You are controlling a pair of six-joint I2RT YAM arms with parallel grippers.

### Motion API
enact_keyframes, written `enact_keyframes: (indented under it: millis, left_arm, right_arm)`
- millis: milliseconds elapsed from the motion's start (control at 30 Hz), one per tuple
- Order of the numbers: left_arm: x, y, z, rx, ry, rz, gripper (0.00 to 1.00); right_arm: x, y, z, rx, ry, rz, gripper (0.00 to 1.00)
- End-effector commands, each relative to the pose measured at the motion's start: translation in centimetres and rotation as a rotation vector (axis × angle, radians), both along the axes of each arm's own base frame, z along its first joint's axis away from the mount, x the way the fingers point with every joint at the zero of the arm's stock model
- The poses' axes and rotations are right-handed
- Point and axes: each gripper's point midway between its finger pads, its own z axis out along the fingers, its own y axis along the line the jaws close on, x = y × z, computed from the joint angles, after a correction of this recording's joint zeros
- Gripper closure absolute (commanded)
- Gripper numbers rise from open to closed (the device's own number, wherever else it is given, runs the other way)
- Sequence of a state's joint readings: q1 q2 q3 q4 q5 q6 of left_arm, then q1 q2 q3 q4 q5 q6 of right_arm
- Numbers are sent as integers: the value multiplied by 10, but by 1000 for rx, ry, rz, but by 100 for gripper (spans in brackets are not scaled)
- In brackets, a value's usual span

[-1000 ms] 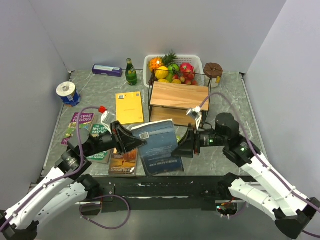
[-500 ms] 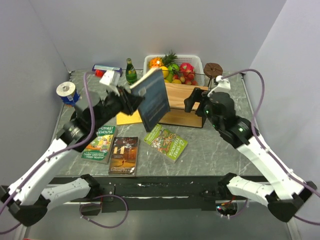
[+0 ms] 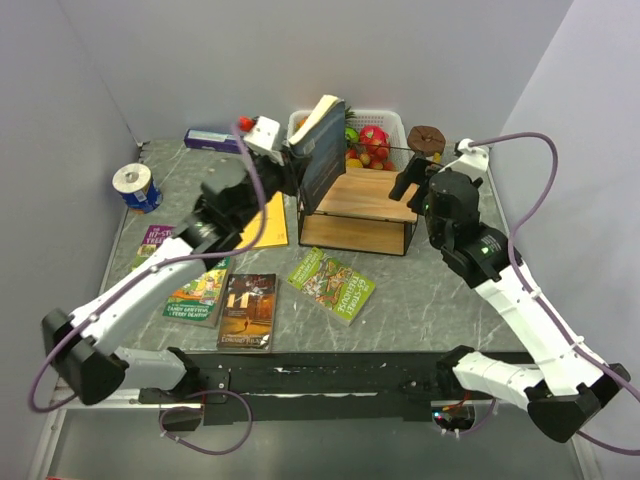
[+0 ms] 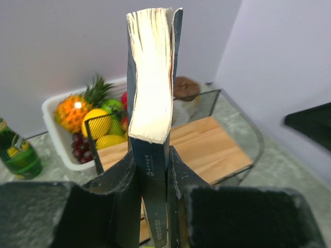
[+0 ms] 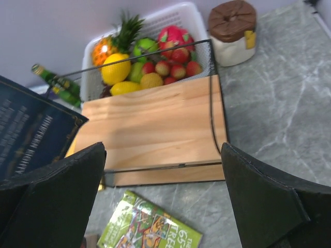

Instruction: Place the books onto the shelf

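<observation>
A dark blue book (image 3: pixel 322 150) stands upright in the air over the left end of the shelf (image 3: pixel 370 195), and my left gripper (image 3: pixel 290 165) is shut on its spine. In the left wrist view the book's (image 4: pixel 150 93) page edges face the camera, above my left gripper (image 4: pixel 151 155), with the shelf's top board (image 4: pixel 207 150) below. My right gripper (image 3: pixel 408 180) hangs open and holds nothing, over the shelf's right end (image 5: pixel 155 124). On the table lie a green cartoon book (image 3: pixel 333 283), a dark brown one (image 3: pixel 247 311), another green one (image 3: pixel 198 290) and a purple one (image 3: pixel 160 238).
A white fruit basket (image 3: pixel 390 115) stands right behind the shelf, and a brown-lidded jar (image 3: pixel 427 140) is to its right. A green bottle (image 4: pixel 18 152) is left of the basket. A yellow book (image 3: pixel 270 222), a tape roll (image 3: pixel 133 185) and a purple box (image 3: pixel 212 140) lie to the left.
My right gripper let go of the blue book, opened wide and moved back over the shelf. My left arm lifted the book from the front of the table up to the shelf's left end.
</observation>
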State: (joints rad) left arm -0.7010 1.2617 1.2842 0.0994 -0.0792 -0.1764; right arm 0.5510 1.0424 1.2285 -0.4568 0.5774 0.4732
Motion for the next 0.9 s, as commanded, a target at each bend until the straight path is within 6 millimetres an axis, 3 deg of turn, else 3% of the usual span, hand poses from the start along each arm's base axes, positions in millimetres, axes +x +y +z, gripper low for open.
enact_keyframes:
  millis: [0,233,467,867]
  left_arm:
    - [18,6,51,-91,-259,138,99]
    - [44,-12,41,-55,-290,185,99]
    - [56,-9,27,-85,-268,264,99]
    - [80,-14,1,-17,-192,333,99]
  right_arm:
    - [11,-17,19,50,-46,-80,1]
    - [26,-36,4,76,-30,-194,1]
    - [35,-45,-18,74,-17,-204,1]
    - [70,-38,-75,56,139,-161,7]
